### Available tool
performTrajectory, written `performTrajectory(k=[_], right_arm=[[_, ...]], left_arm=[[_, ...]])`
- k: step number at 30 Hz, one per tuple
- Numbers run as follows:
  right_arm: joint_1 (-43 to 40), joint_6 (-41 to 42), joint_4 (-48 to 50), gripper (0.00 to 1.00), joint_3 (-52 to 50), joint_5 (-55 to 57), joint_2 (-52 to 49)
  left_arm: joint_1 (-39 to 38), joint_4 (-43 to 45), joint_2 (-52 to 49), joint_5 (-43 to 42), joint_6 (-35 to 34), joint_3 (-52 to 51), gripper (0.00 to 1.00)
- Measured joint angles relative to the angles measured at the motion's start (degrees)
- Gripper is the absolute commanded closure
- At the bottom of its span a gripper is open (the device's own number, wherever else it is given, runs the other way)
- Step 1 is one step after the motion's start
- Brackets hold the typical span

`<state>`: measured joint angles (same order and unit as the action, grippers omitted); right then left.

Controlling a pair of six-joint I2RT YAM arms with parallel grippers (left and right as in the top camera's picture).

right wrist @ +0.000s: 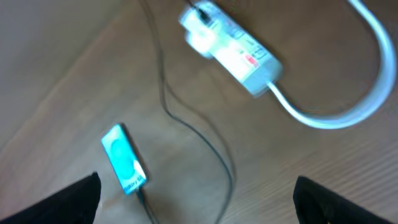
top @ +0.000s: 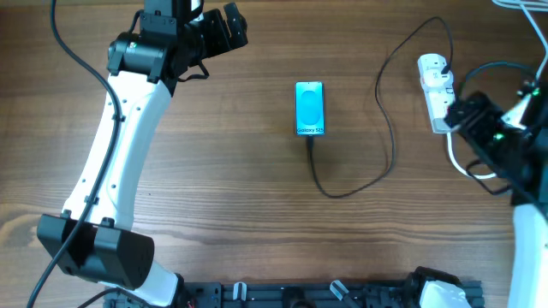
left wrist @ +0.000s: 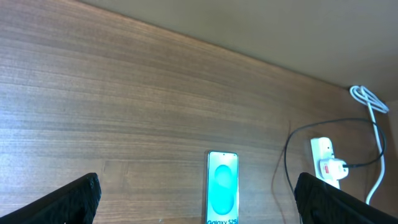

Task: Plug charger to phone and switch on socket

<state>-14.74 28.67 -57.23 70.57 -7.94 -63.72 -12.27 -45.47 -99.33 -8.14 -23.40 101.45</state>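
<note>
The phone lies flat mid-table, cyan screen up; it also shows in the left wrist view and the right wrist view. The charger, a thin black cable, runs from the phone's near short edge in a loop up to the socket, a white power strip at the right; the strip also shows in the left wrist view and the right wrist view. Its plug tip sits at the phone's edge. My left gripper is open and empty at the far left. My right gripper is open, raised just beside the socket.
A thick white lead curves from the socket toward the right edge. A looped white cable lies at the far right. Bare wood tabletop surrounds the phone. Arm bases stand along the near edge.
</note>
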Motion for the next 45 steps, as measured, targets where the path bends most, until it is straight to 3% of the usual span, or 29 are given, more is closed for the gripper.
performTrajectory(k=[3,7,13,17,26,31,45], right_arm=[[3.1,-6.6,11.0,0.0,-11.3,-1.4,8.6],[5.8,-14.8,28.4,0.0,-29.1,-5.2,28.3],[10.4,-18.5,45.2,0.0,-52.4,-7.1,48.9],[13.1,-18.6,53.8,0.01,-62.2,-7.7,56.3],[17.5,-18.6,62.1,0.01,-70.0,-6.6,62.6],[18.7,-18.6,57.9,0.0,-70.2,-4.8,62.7],[18.7,-18.9,57.7,0.0,-70.2,-2.4,62.7]], left_arm=[[0.0,0.0,0.0,0.0,0.0,0.0,0.0],[0.0,0.0,0.0,0.0,0.0,0.0,0.0],[0.0,0.1,0.0,0.2,0.0,0.0,0.0],[0.0,0.0,0.0,0.2,0.0,0.0,0.0],[0.0,0.0,0.0,0.2,0.0,0.0,0.0],[0.0,0.0,0.0,0.2,0.0,0.0,0.0],[0.0,0.0,0.0,0.2,0.0,0.0,0.0]])
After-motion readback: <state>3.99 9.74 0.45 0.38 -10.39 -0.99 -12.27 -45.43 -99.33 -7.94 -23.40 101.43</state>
